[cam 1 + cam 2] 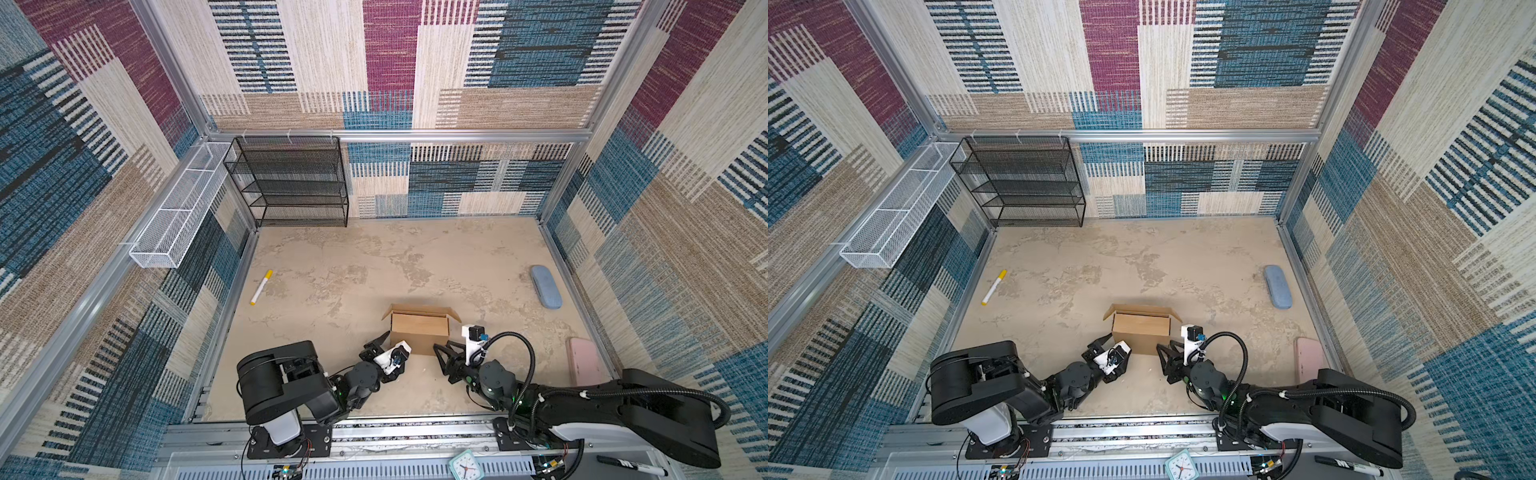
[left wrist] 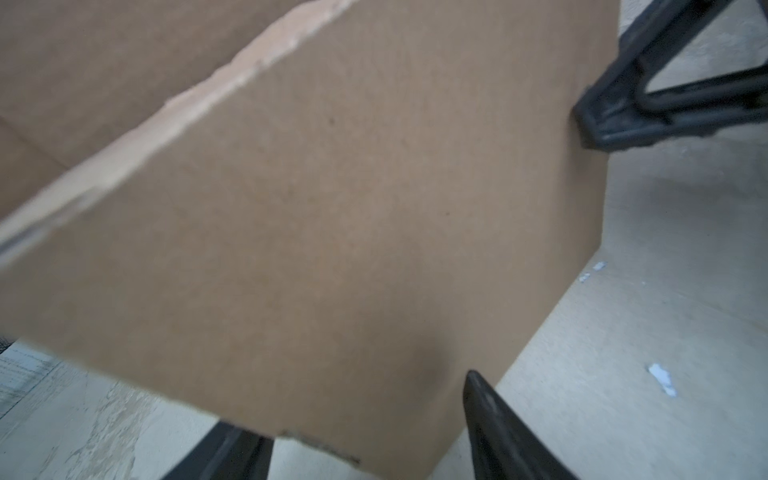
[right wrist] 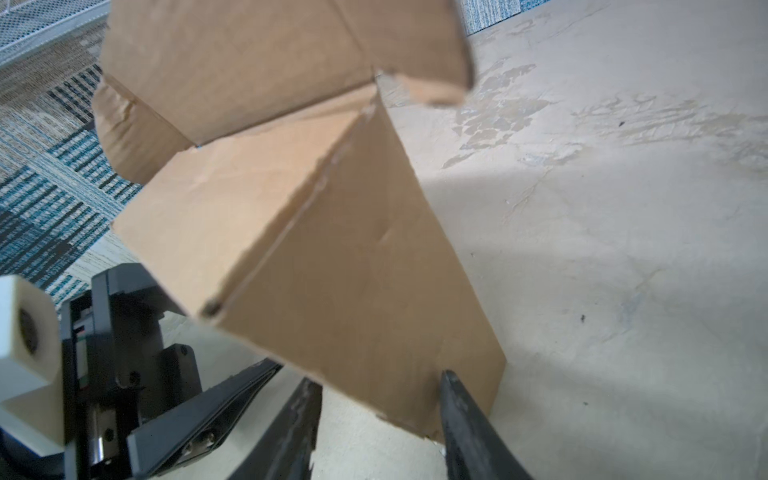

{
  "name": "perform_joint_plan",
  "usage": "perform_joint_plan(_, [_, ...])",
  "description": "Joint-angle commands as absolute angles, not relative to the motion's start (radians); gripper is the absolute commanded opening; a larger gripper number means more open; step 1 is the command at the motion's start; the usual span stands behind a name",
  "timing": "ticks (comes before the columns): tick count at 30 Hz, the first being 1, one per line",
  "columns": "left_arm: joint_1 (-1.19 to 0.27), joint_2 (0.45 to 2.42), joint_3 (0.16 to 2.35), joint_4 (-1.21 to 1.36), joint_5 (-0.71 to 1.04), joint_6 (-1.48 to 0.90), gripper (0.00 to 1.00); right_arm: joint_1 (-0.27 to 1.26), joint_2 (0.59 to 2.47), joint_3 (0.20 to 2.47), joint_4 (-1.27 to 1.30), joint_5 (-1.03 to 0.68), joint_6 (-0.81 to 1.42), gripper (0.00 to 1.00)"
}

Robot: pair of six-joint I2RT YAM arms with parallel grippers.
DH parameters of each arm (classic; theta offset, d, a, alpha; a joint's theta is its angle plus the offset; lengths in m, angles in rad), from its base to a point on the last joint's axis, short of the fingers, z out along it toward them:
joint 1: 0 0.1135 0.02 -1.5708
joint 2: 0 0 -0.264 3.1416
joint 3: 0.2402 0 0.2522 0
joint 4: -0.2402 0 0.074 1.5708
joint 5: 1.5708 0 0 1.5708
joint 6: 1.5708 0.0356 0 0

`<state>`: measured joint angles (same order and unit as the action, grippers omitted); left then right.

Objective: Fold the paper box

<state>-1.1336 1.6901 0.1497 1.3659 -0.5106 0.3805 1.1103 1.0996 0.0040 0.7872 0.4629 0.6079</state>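
Right now the paper box (image 1: pixel 419 330) sits on the table (image 1: pixel 353 257) straight ahead of both arms. Its long side runs crosswise, so each arm has one end of it. The box looks half made: its walls stand, and a lid flap leans open on the far side with small ears at its ends.

The left arm (image 1: pixel 361 374) reaches to the box's near left corner. Its jaws are spread wide astride the upright edge at that corner and are not closed on it. The right arm (image 1: pixel 494 378) is at the near right corner. Its jaws are about half open with that corner between them, and I see no pinch there either. Both arms are about equally near.

A yellow-capped marker (image 1: pixel 261 286) lies well off to the box's left. A blue case (image 1: pixel 545 286) lies beyond its right end, and a pink pad (image 1: pixel 584 360) sits further right by the table's edge. A black mesh shelf (image 1: pixel 291 183) stands far behind the box. I judge none of these to be in the way. The only crowding is the two arms along the same wall.
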Motion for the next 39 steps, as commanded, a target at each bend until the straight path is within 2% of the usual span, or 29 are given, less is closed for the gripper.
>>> perform_joint_plan(1, [-1.137,1.705,0.159,1.409,-0.521,0.393,0.72,1.120,1.114,-0.132,0.776,0.516,0.610,0.49])
perform_joint_plan(11, [-1.144,1.676,0.145,1.407,-0.549,0.388,0.73,1.124,0.975,-0.151,0.675,0.574,0.639,0.51])
perform_joint_plan(15, [-1.145,1.645,0.127,1.407,-0.561,0.374,0.76,1.125,0.914,-0.169,0.653,0.586,0.650,0.52])
perform_joint_plan(19, [-1.146,1.601,0.095,1.407,-0.561,0.323,0.99,1.125,0.904,-0.164,0.643,0.579,0.643,0.53])
perform_joint_plan(23, [-1.154,1.522,0.049,1.407,-0.523,0.269,0.99,1.127,0.846,-0.159,0.583,0.570,0.653,0.55])
perform_joint_plan(28, [-1.158,1.332,-0.025,1.390,-0.468,0.106,0.99,1.127,0.645,-0.165,0.427,0.580,0.706,0.59])
perform_joint_plan(31, [-1.159,1.089,-0.023,1.150,-0.386,-0.015,0.99,1.127,0.486,-0.135,0.265,0.575,0.715,0.61])
perform_joint_plan(33, [-1.158,0.843,0.059,0.738,-0.302,-0.070,0.99,1.127,0.376,-0.120,0.175,0.571,0.724,0.62])
perform_joint_plan(34, [-1.157,0.705,0.148,0.419,-0.290,-0.113,0.99,1.127,0.329,-0.115,0.139,0.563,0.725,0.63])
perform_joint_plan(35, [-1.157,0.616,0.187,0.302,-0.316,-0.116,0.99,1.128,0.293,-0.104,0.099,0.564,0.735,0.63])
perform_joint_plan(37, [-1.156,0.472,0.217,0.151,-0.277,-0.088,0.99,1.127,0.253,-0.074,0.032,0.573,0.732,0.63])
perform_joint_plan(39, [-1.156,0.388,0.220,0.108,-0.279,-0.131,0.99,1.127,0.247,-0.035,-0.012,0.598,0.691,0.64])
